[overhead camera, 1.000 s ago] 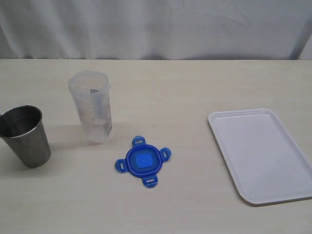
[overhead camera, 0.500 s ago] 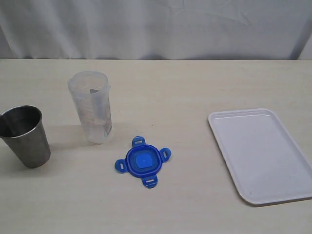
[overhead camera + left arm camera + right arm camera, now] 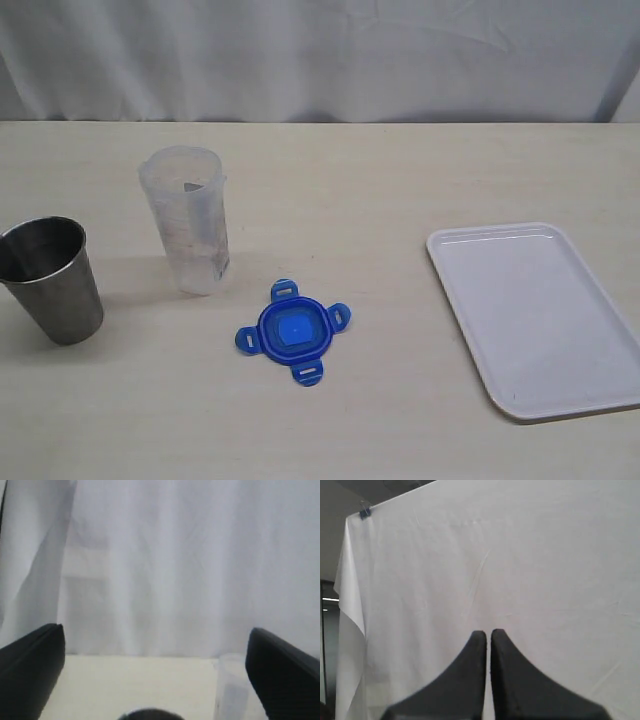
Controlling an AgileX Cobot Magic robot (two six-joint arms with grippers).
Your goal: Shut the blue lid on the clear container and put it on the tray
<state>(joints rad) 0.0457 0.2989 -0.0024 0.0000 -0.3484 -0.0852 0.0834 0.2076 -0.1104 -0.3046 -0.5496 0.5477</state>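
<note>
Ext. view, L to R: cup (image 3: 55, 280) is standing at frame edge, slightly cropped. Container (image 3: 188, 220) is standing upright and open at cup's 2 o'clock. Lid (image 3: 293, 331) is lying flat on table (image 3: 400, 180) at container's 4 o'clock, not touching it. Tray (image 3: 540, 315) is lying at lid's 3 o'clock, right edge cropped. Left gripper (image 3: 155, 635) is holding its fingers wide apart, w/ container blurry and base cut off. Right gripper (image 3: 488, 635) is showing fingers together, facing cloth (image 3: 545, 580).

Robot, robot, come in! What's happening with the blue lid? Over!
Left gripper open, right gripper shut, both empty. Blue lid flat on table, not on clear container. Steel cup stands apart from both.
</note>
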